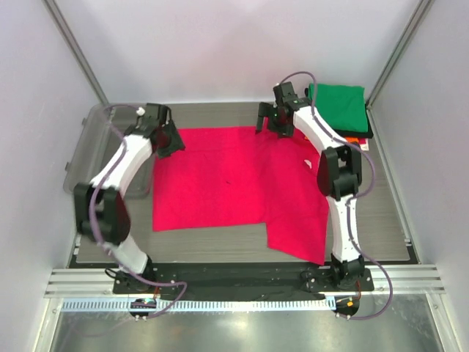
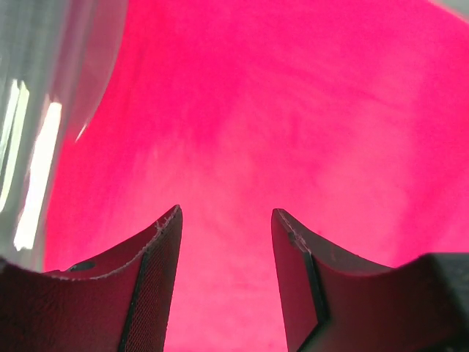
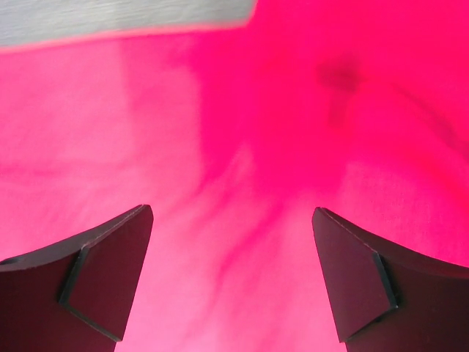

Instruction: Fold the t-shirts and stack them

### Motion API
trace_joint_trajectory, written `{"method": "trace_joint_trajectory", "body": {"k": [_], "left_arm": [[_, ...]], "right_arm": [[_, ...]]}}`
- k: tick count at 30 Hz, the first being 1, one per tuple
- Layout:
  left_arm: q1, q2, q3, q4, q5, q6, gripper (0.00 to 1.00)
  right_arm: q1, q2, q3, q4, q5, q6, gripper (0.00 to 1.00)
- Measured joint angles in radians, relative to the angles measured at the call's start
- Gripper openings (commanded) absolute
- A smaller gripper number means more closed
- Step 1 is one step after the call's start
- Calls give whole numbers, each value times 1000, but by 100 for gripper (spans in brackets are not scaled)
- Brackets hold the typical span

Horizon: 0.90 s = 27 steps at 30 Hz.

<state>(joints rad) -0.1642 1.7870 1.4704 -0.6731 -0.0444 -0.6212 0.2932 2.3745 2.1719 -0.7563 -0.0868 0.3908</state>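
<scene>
At the far left a clear plastic tub (image 1: 86, 158) stood on the grey surface (image 1: 220, 248); its wall also showed at the left edge of the left wrist view. Just beside it, the left arm (image 1: 123, 167) reached to the far-left corner of the crimson-pink t-shirt (image 1: 212, 183), which lay spread flat across the middle of the surface. The left jaws hung well above that cloth, partly spread, with nothing pinched between them. The shirt's right part ran nearer to the arm bases than its left part and bore a small white mark (image 1: 306, 163). The right arm (image 1: 338, 183) stretched over this part to the shirt's far edge. There the right jaws were spread wide above the cloth, gripping nothing, and the right wrist view showed a strip of bare surface beyond the hem. In the far right corner a folded green t-shirt (image 1: 338, 106) topped a small stack, with an orange sliver (image 1: 354, 141) at its near edge.
</scene>
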Motion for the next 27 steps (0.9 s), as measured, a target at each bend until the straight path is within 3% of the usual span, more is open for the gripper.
{"method": "trace_joint_trajectory", "body": {"k": [6,13,18,22,27], "left_arm": [[-45,-422,-282,4,-38,-25,51],[-53,-707,-678,-56,-85,-164,49],[-58,-915,-821,-120,-176,-301,49],[-58,-1024,-902,-136,-266,-418,49],[-58,-1003,-995,-131,-321,-522,47]], "right_arm": [[82,-452,-358,19,75,16,97],[172,-1005,-906,36,191,156,96],[168,-1329,-1257,0,232,307,96],[167,-1509,-1427,-48,262,430,96],[165,-1591,-1521,-80,286,541,96]]}}
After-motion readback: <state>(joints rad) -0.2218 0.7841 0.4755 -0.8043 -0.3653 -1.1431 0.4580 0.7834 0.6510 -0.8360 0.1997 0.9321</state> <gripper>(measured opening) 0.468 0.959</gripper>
